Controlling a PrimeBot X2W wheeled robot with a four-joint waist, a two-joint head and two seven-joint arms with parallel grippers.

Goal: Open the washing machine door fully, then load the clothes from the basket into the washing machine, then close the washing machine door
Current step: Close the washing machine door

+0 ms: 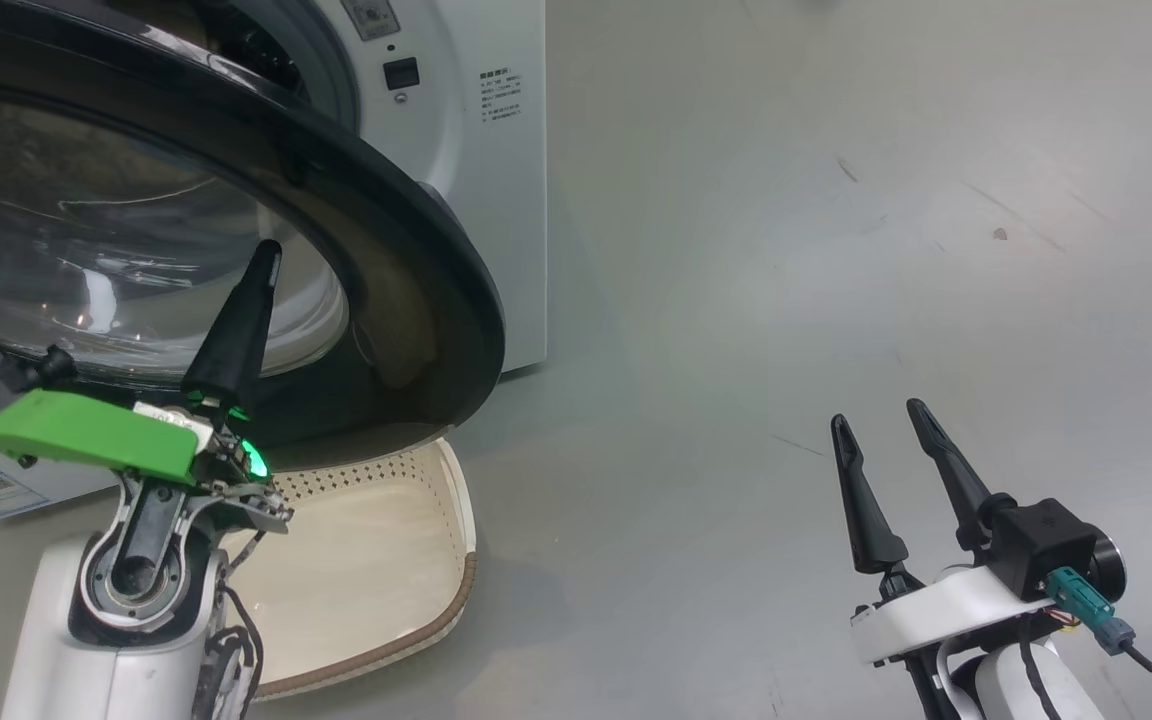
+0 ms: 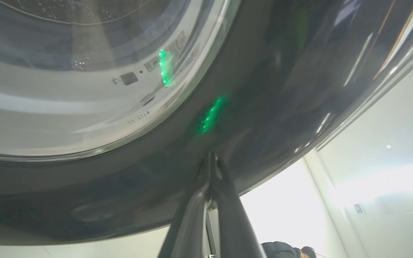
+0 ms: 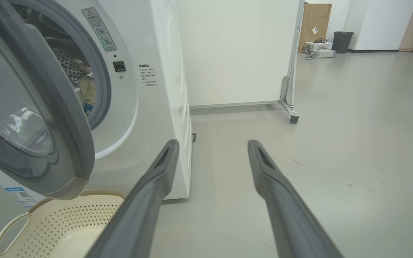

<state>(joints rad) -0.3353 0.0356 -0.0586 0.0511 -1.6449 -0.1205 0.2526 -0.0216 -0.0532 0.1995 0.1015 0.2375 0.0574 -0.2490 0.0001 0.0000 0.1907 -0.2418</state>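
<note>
Door (image 1: pixel 436 280) curves glossy black around bulging glass.

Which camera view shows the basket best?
The head view: it looks into the basket, showing bare floor and brown rim. The right wrist view catches only a perforated corner. The left wrist view faces the door.

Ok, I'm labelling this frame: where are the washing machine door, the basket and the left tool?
washing machine door (image 1: pixel 426 260), head view, glossy black outer ring.
basket (image 1: pixel 376 570), head view, bare inner floor.
left tool (image 1: pixel 271 250), head view, closed fingertips.
</note>
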